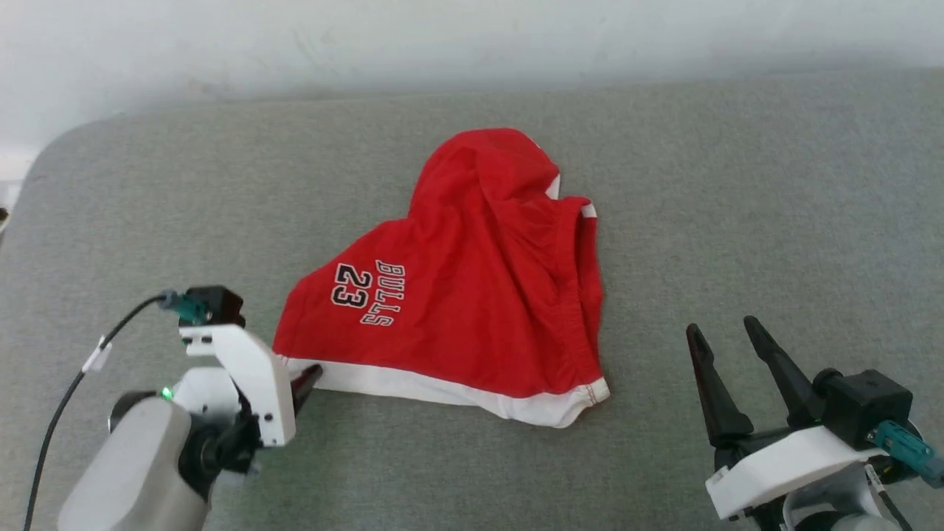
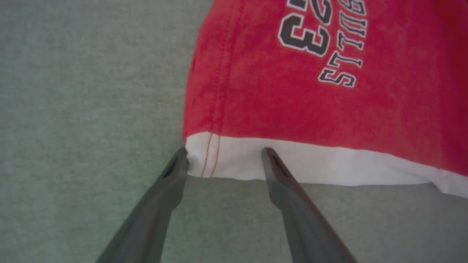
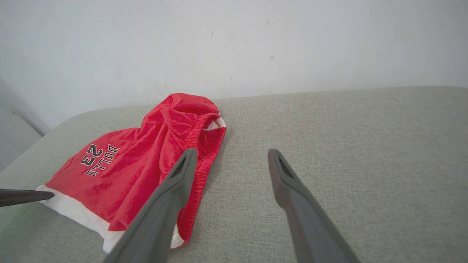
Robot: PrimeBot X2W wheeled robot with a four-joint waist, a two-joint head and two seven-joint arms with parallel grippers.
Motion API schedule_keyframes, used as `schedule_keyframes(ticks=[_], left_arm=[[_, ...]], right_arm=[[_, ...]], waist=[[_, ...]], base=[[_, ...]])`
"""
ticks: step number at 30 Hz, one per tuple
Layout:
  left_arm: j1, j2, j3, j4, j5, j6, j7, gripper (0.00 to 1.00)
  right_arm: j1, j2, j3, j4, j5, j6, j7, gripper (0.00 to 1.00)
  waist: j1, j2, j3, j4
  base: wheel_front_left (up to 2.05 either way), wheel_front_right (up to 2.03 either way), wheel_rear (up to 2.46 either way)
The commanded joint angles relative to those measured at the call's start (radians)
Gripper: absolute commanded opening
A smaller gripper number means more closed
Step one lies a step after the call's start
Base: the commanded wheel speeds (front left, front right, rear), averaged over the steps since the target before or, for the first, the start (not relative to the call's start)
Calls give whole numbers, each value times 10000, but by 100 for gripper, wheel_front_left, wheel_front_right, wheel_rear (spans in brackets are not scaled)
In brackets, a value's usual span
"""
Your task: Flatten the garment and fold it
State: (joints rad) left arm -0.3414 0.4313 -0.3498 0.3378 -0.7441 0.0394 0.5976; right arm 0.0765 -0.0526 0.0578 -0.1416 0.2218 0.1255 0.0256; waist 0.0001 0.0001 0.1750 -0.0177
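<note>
While the left hand (image 1: 306, 380) stood wide open and empty, its tips bracketed the corner of the white hem (image 2: 329, 166). Mid-cushion (image 1: 737, 184), the shorts (image 1: 472, 295) lay bunched, their far end humped up. The danger was that closing here could pinch just the top layer, or cushion fabric too, and drag the heap crooked. Right hand (image 1: 723, 328): open, empty, well clear. The left wrist view caught the tips meeting the hem, which the head view hid behind the wrist. The right wrist view showed the gathered waistband (image 3: 195, 135).
</note>
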Motion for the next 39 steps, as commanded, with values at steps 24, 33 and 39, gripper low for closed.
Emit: schedule_keyframes(ticks=[24,33,39], left_arm=[[186,-531,-557,-90,678,300,-1464,0],[731,-388,-508,-1931,919,808,-1793,0],[958,-404,-460,-2349,929,987,-1980,0]], right_arm=[[-1041,-628,1258,1256,708,52,3925,100],[-2677,-622,2224,3143,1226,52,5386,100],[-3304,-540,2425,5026,1405,52,6084,55]], waist=[[-1,-1,-251,-15],[-1,-1,-119,429],[-1,-1,21,589]], base=[[0,0,0],[0,0,0],[0,0,0]])
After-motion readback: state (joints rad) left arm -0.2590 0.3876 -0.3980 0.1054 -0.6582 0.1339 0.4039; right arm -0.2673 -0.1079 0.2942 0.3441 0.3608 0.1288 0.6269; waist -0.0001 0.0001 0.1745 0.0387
